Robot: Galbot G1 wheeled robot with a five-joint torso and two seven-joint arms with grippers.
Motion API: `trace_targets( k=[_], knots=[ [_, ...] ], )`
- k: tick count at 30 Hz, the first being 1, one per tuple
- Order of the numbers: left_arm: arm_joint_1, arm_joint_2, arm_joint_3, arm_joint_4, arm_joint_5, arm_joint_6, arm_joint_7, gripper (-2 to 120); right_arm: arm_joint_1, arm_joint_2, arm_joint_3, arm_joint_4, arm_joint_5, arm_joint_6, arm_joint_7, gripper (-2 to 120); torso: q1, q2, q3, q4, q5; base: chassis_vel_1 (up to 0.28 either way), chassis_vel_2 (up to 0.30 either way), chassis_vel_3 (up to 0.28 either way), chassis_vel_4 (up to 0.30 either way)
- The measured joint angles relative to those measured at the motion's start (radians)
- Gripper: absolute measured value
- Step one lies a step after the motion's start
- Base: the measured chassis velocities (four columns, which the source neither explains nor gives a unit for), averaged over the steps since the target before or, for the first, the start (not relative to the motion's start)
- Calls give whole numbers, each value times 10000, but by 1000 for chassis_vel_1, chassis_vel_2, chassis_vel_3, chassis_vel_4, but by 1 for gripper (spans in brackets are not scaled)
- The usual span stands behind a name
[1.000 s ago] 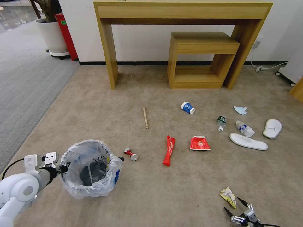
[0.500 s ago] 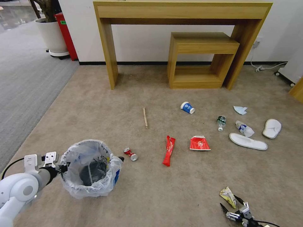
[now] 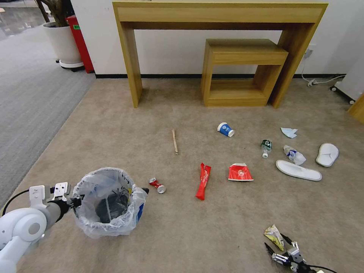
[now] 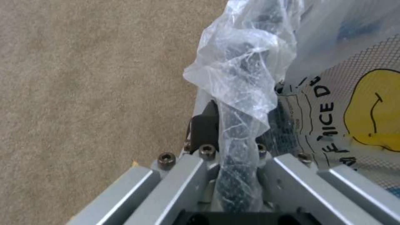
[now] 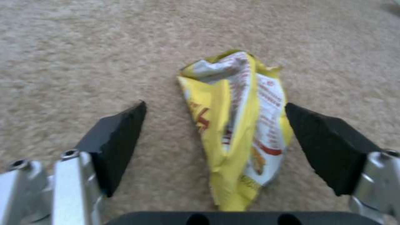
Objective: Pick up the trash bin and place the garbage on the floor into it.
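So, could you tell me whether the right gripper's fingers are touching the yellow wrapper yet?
Cannot tell. In the right wrist view the right gripper is open around the yellow wrapper; one pad shows carpet between, but the other pad sits right at the wrapper's edge.

From the head we are looking forward and down across the floor [image 3: 212,223]. Our left wrist camera is sitting close against the trash bin [image 4: 246,78] rim, which the head view places at eight o'clock. Our right wrist camera is hovering near the yellow wrapper [image 5: 237,125], at five o'clock.
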Motion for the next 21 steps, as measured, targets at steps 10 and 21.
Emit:
trace_targets(
  k=[10,21],
  knots=[
    [-43,-89,89,106,109,-25,12,0,-152,-178,36,169,126,-40,85,52,0,-1,0,-1,-5,0,0,0,0],
    [1,-103,47,-46,102,-36,-7,0,-278,-190,67,309,188,-48,74,43,0,-1,1,-2,0,0,0,0,0]
  ],
)
